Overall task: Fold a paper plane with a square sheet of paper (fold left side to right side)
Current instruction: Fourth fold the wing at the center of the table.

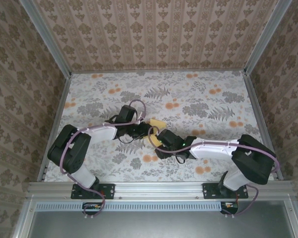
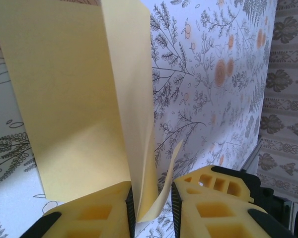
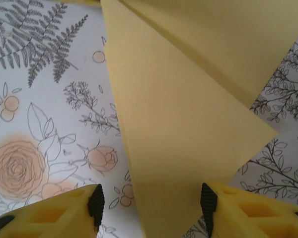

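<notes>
Left wrist: left tool (image 2: 151,198) narrowly flanks the raised edge of the yellow paper (image 2: 74,99), pinch unclear; right tool (image 3: 150,198) gapes astride its flat part; bare surface (image 1: 89,94) surrounds the paper.

Top cam barely gives me the paper (image 1: 159,122), most of it's buried under both arms (image 1: 208,147). Left wrist cam crops its top, and the lower edge is lost between the fingers (image 2: 97,218). Right wrist cam crops it too.
</notes>
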You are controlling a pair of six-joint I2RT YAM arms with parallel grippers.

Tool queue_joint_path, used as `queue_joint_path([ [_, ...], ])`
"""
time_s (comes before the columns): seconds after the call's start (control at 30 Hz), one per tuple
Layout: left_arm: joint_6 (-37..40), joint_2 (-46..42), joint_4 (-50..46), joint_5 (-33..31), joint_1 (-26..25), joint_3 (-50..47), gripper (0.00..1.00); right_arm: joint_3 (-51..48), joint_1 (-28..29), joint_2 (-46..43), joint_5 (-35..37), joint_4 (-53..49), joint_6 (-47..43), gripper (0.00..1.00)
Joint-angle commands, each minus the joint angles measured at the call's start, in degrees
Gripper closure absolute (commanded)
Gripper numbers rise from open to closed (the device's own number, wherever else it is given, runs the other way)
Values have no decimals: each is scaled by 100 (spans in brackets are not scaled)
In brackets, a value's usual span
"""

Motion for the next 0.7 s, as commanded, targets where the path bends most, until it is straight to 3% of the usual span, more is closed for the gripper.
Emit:
queue_joint_path([
  [0.0,-44,-98,-117,74,-37,159,73,249,45,162,340,-26,23,45],
  [0.3,-17,-94,-222,68,-29,239,73,382,47,448,456,-59,48,53],
  [0.67,111,-277,-474,-11,46,232,67,399,50,548,461,-148,124,77],
])
